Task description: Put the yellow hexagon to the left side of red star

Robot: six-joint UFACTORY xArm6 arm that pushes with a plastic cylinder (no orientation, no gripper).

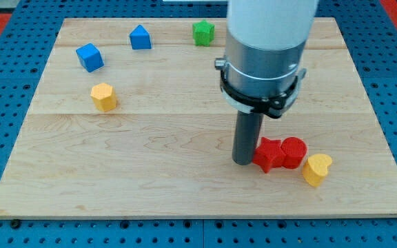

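The yellow hexagon (104,96) lies on the wooden board at the view's left, well apart from the other task block. The red star (269,154) lies at the lower right, touching a red cylinder (293,151) on its right side. My tip (243,161) rests on the board right against the red star's left side. The yellow hexagon is far to the upper left of my tip.
A yellow heart (317,169) lies just right of and below the red cylinder. A blue cube (89,57) and a blue pentagon-like block (140,37) sit at the top left. A green star (202,32) sits at the top middle. The board's (185,186) edges border a blue pegboard.
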